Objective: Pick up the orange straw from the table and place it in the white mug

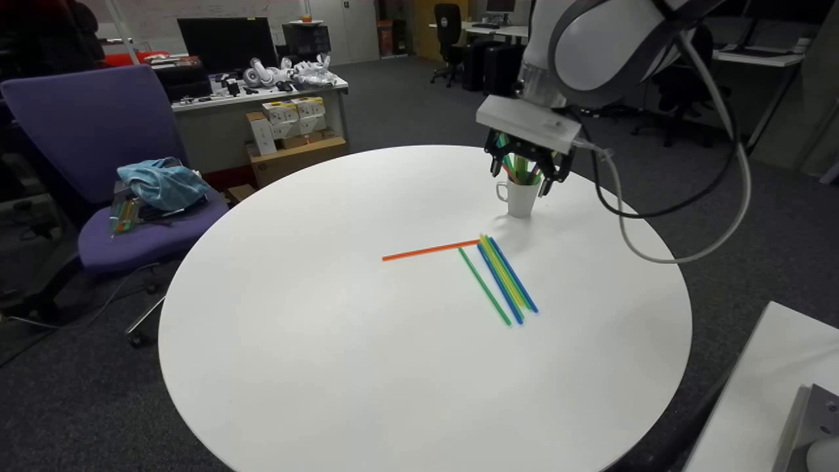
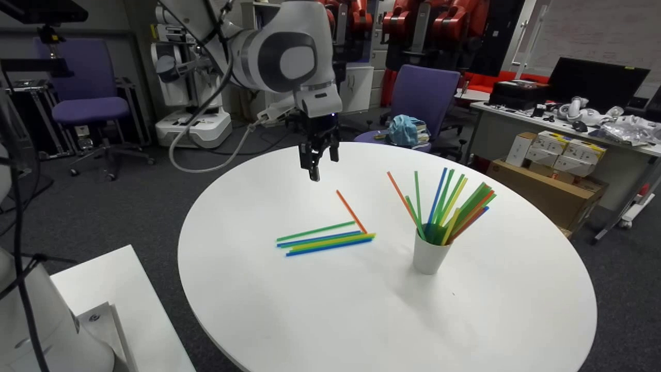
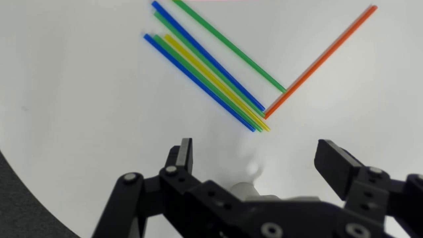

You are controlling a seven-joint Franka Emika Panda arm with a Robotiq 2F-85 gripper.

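Observation:
The orange straw (image 1: 429,250) lies flat on the white table (image 1: 295,367) and also shows in an exterior view (image 2: 351,211). In the wrist view the orange straw (image 3: 320,61) runs diagonally at upper right, its near end by the ends of the other straws. The white mug (image 2: 429,258) stands upright, full of coloured straws; its handle shows in an exterior view (image 1: 522,204). In the wrist view only part of the mug (image 3: 243,190) shows behind the gripper. My gripper (image 3: 254,145) is open and empty, above the table in both exterior views (image 1: 521,180) (image 2: 325,165).
A green straw (image 3: 231,46) touches the orange straw's side. Several blue, green and yellow straws (image 2: 325,243) lie bunched beside it. Straws (image 2: 465,206) stick up high and fan out from the mug. A purple chair (image 1: 105,157) stands near the table's edge.

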